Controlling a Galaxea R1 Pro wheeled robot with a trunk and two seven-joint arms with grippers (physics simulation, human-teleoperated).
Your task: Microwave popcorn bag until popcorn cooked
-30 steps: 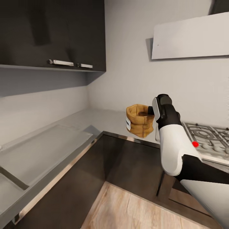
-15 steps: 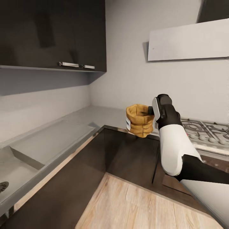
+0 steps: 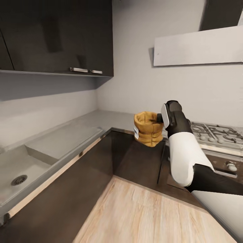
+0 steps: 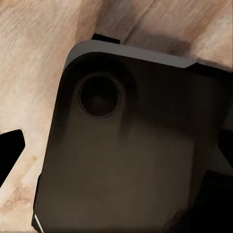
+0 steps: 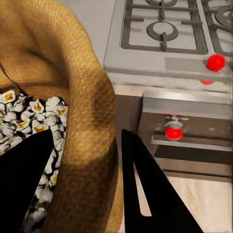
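Popcorn bag (image 3: 148, 128) hangs clear of the countertop (image 3: 111, 120), its thick rim pinched between the right gripper (image 5: 87, 194) fingers. The view has drawn back since a second ago, uncovering the sink (image 3: 20, 175); the robot seems to be backing away, probably to seek the microwave. Left gripper's state: cannot tell.

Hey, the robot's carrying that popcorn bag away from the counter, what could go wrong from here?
1. The right hand pinches only one side of the popcorn bag at its rim, so the soft wall may slip or fold.
2. The bag hangs above the wooden floor, not the countertop; a slip would likely drop it.
3. Its mouth is open with popcorn visible inside, so tilting could spill it.
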